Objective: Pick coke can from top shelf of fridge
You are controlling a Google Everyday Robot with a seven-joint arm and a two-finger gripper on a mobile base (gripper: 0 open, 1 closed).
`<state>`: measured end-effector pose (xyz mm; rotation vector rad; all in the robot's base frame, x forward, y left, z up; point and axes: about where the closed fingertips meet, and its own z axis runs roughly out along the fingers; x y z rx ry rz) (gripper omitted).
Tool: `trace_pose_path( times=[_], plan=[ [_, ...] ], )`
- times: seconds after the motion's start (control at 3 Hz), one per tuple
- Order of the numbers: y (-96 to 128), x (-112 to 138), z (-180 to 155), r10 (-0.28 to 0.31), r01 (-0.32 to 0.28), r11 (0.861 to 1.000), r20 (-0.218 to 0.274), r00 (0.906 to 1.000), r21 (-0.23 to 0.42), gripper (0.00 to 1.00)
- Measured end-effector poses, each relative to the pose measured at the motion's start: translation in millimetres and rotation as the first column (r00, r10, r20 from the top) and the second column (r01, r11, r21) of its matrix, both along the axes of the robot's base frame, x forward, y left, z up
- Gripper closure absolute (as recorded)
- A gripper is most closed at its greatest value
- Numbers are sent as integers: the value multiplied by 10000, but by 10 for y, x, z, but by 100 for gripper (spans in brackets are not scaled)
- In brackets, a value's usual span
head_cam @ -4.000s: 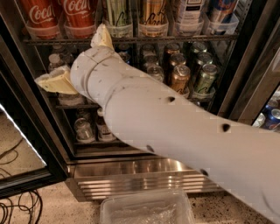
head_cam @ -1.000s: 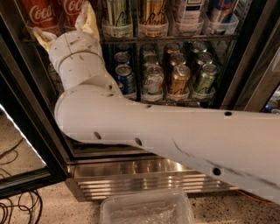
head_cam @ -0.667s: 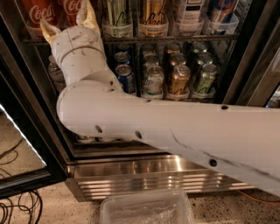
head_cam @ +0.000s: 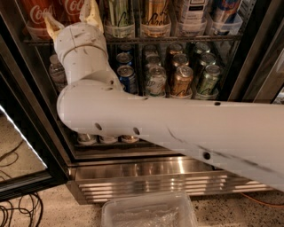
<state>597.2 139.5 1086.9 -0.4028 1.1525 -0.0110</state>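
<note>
Two red coke cans stand at the left end of the top shelf (head_cam: pixel 177 39) of the fridge (head_cam: pixel 155 177), in clear holder trays. One coke can (head_cam: pixel 37 13) is at the far left; the other coke can (head_cam: pixel 71 8) is just to its right. My gripper (head_cam: pixel 70 20) is raised to this shelf on the white arm. Its tan fingers are spread, one finger (head_cam: pixel 49 24) left and one finger (head_cam: pixel 91 13) right of the second coke can. I cannot tell whether they touch it. The wrist hides the can's lower part.
Green, gold, white and blue cans (head_cam: pixel 153 15) fill the rest of the top shelf. The rack below holds blue Pepsi cans (head_cam: pixel 127 75) and several other cans. The glass door (head_cam: pixel 22 146) stands open at the left. A clear plastic bin (head_cam: pixel 146 213) sits on the table in front.
The gripper has risen from the middle rack to the top shelf and moved left. Its fingers now flank the second coke can, a little higher than a second ago.
</note>
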Motion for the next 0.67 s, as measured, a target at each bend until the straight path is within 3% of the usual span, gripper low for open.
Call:
trace_pose_path(
  times=[0.67],
  plan=[
    [84,132,27,174,-181,9974,99,9998,696,32]
  ],
)
